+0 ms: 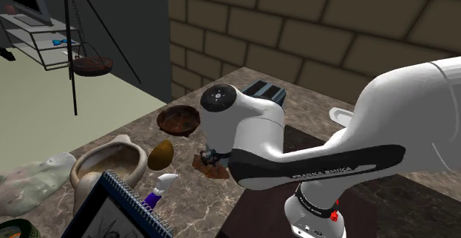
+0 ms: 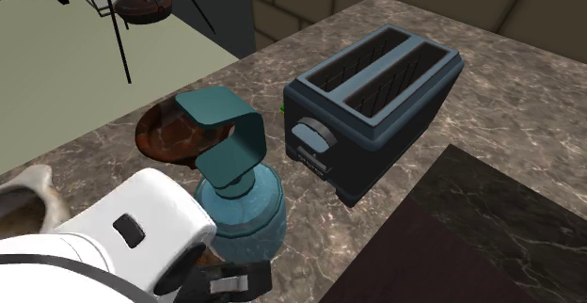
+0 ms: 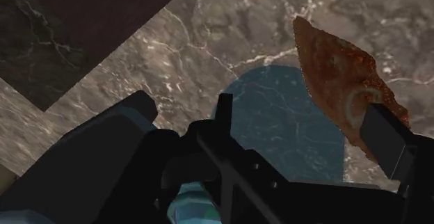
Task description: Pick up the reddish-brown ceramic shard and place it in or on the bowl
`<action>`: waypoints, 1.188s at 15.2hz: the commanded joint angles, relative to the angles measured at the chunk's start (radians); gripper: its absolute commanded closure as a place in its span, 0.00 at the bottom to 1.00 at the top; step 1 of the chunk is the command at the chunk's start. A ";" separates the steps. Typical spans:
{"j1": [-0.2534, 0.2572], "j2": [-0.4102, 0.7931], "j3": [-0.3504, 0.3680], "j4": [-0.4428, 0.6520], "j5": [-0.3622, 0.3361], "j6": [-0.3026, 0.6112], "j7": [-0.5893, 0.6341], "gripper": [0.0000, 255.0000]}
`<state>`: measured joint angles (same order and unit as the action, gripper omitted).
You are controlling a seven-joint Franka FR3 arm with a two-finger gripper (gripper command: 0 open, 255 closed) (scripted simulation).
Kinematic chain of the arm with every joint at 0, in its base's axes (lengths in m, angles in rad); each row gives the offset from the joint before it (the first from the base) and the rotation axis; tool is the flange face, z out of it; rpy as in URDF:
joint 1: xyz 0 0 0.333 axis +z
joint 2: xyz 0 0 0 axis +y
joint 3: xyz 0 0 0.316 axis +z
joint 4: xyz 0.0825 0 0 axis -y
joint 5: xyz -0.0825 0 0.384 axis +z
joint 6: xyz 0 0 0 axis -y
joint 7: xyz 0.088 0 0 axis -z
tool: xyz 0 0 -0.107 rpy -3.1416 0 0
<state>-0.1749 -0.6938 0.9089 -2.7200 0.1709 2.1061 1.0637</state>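
Shard [image 3: 337, 76] sits just beside one finger of the wide-spread claw [image 3: 261, 111], unclasped, per wrist view. Second exterior view adds bowl [image 2: 155, 127] just beyond a teal spray bottle [image 2: 245, 207], toaster [image 2: 376, 103] at that view's right.

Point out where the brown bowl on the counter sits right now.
In the second exterior view the brown bowl sits on the marble counter, left of the dark blue toaster and just behind the teal spray bottle.

Tabletop [image 2: 527, 94]: items about the claw [image 3: 261, 111]
Spray bottle [image 2: 240, 193] just ahead of claw; shard [image 3: 334, 76] touching one finger; bowl [image 2: 165, 132], toaster [image 2: 376, 89] beyond bottle.
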 commanded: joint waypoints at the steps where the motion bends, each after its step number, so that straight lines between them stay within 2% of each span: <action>1: 0.253 0.006 -0.369 -0.185 0.144 0.204 -0.529 0.00; 2: 0.339 0.036 -0.551 -0.232 0.221 0.251 -0.804 0.00; 10: 0.338 0.174 -0.510 -0.263 0.267 0.420 -0.822 0.00; 18: 0.325 0.172 -0.494 -0.262 0.280 0.417 -0.831 0.00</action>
<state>0.1528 -0.5813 0.4105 -2.9708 0.4478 2.4880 0.2378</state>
